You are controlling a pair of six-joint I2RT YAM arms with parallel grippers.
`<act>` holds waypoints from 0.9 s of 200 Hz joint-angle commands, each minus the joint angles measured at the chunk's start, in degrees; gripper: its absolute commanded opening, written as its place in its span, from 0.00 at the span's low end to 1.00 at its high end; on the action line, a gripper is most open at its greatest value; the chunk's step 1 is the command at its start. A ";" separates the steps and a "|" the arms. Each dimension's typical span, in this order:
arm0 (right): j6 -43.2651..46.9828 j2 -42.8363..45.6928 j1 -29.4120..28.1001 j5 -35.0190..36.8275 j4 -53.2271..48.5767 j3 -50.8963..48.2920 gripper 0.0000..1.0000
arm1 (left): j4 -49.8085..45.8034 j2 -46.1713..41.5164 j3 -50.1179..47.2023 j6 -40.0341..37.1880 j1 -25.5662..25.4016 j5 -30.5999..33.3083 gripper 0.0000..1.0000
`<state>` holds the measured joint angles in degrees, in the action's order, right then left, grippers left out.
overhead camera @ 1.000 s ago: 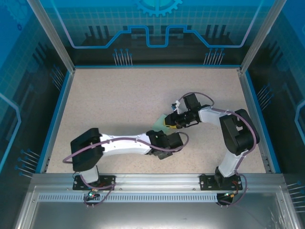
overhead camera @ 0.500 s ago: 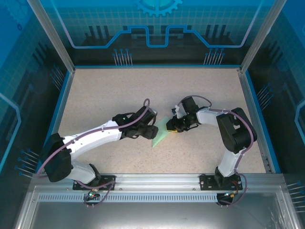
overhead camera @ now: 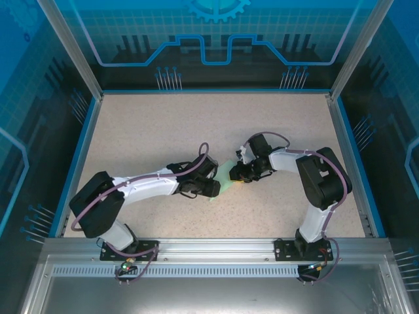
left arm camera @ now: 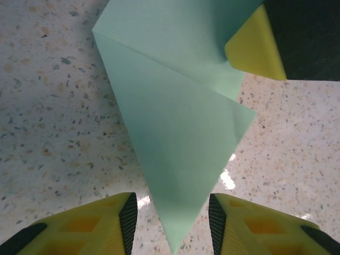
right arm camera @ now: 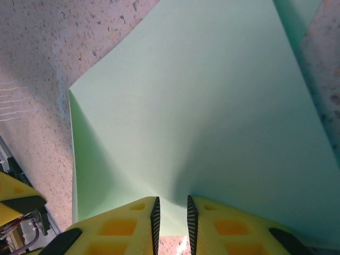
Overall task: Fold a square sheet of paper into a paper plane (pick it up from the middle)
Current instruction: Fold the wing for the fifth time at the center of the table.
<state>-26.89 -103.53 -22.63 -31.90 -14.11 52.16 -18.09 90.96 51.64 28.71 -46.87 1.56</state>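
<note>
Left tool (left arm camera: 171, 215): has swung in from the near side over the last second, and its jaws have narrowed. They're now partly open, straddling the pointed near tip of the green paper sheet (left arm camera: 175, 138). There's a gap on both sides and no pinch yet, so it holds nothing.

The sheet lies on the speckled counter (left arm camera: 48, 106) mid-workspace, between the two tools. It's already folded into a kite/triangle shape with a diagonal crease, not a dart yet. In the top view it sits a bit more tucked between the tools than half a second ago.

Right tool (right arm camera: 173, 212), on the far side: the jaws have closed down to a thin slit on the sheet's far edge. It isn't pinched there, and the paper bows up away from the fingers.

Judgement: the right tool stays put while the left comes in to take the tip, which sets up the next fold. The task is mid-way, with more creases to go. Risk: the tip slides out if the left tool closes off-centre.
</note>
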 commanded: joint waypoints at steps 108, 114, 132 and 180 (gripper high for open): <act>-6.79 9.54 -0.20 -8.76 9.12 -5.46 0.28 | -0.55 7.86 2.94 -3.11 -1.73 1.40 0.39; -7.66 9.88 -0.15 -9.26 9.61 -5.79 0.28 | -0.53 8.00 2.94 -3.22 -1.73 1.45 0.38; -11.12 9.97 -0.58 -11.08 12.23 -7.41 0.25 | -0.62 8.47 3.03 -3.57 -1.82 1.97 0.38; -17.95 6.51 -1.89 -11.80 19.25 -11.01 0.17 | 1.57 8.88 1.83 -3.45 -2.08 1.60 0.37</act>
<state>-40.03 -94.72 -23.22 -41.45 0.05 42.98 -17.65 98.32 53.32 26.63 -48.51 2.55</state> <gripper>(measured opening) 0.178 0.372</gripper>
